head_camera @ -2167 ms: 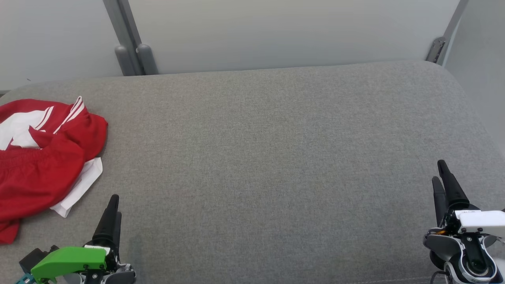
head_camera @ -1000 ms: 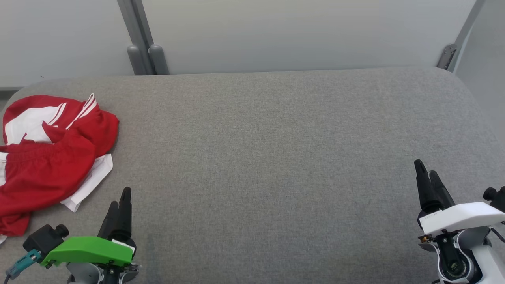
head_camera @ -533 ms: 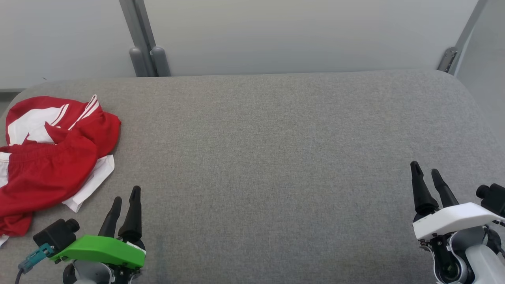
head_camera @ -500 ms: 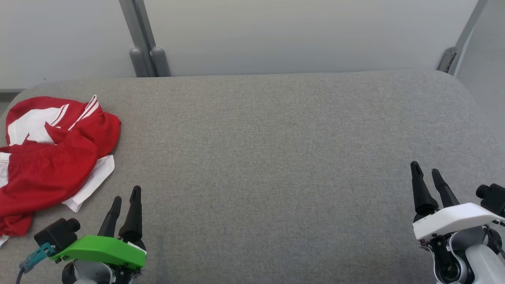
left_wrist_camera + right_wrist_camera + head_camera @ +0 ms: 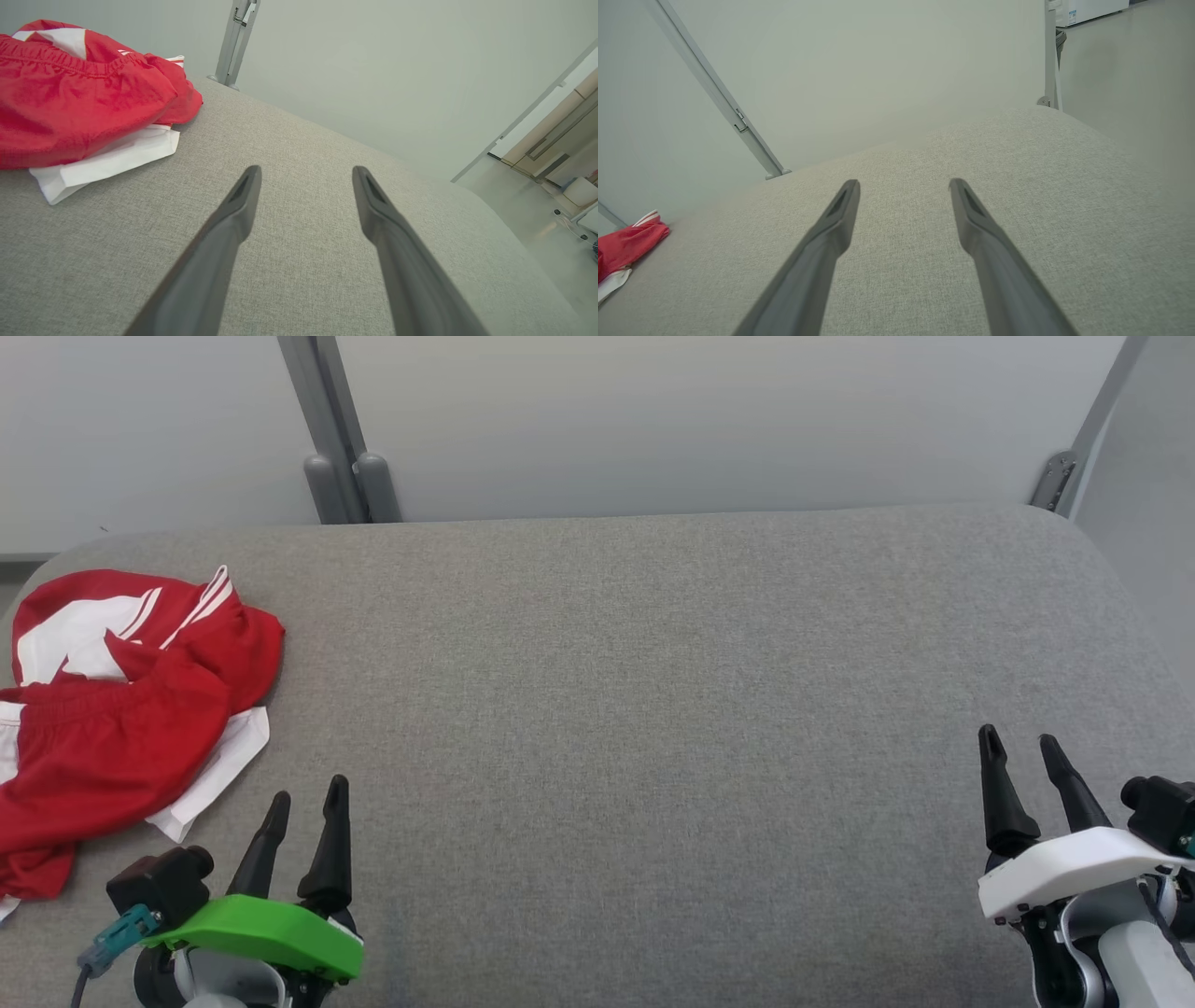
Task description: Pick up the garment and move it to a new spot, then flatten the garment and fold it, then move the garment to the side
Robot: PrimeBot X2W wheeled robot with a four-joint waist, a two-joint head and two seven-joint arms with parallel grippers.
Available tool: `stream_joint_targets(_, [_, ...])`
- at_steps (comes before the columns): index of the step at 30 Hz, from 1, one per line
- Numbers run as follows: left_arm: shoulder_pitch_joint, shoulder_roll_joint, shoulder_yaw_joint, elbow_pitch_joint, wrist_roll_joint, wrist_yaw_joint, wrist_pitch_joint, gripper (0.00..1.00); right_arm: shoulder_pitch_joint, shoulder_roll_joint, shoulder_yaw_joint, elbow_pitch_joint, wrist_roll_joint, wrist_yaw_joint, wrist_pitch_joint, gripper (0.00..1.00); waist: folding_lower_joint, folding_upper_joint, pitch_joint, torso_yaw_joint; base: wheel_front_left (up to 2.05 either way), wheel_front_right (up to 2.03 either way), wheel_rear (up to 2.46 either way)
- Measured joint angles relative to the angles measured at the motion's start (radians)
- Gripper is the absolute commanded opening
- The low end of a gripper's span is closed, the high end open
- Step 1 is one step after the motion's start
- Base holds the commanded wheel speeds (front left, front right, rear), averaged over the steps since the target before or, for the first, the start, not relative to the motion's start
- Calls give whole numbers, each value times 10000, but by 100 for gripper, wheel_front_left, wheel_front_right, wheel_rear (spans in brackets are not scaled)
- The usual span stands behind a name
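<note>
While the left pincer (image 5: 308,789) hangs over the near left corner of the counter (image 5: 653,663), its two dark fingers spread with nothing between them, the right pincer (image 5: 1018,735) stands parted the same way, empty, over the counter's near right corner. The garment (image 5: 112,737) lies crumpled on the counter's left end, farther from its near edge than the left pincer. It is red cloth with white panels and stripes, and a white hem pokes out toward the counter's middle. Behind the counter's far edge rises a pale wall (image 5: 700,420), with a grey post (image 5: 341,490) toward the counter's left end.
</note>
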Motion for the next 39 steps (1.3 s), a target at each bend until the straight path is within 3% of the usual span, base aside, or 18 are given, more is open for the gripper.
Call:
stream_joint_targets(24, [18, -4, -136, 15, 3250, -100, -692, 100, 59, -280, 73, -50, -3037, -261, -696, 100, 0, 0, -24, 6, 0, 0, 0])
stream_joint_targets(39, [20, -29, 38, 174, 3534, -182, -731, 100, 153, -173, -205, -56, -3243, -238, -786, 100, 0, 0, 42, -35, 0, 0, 0])
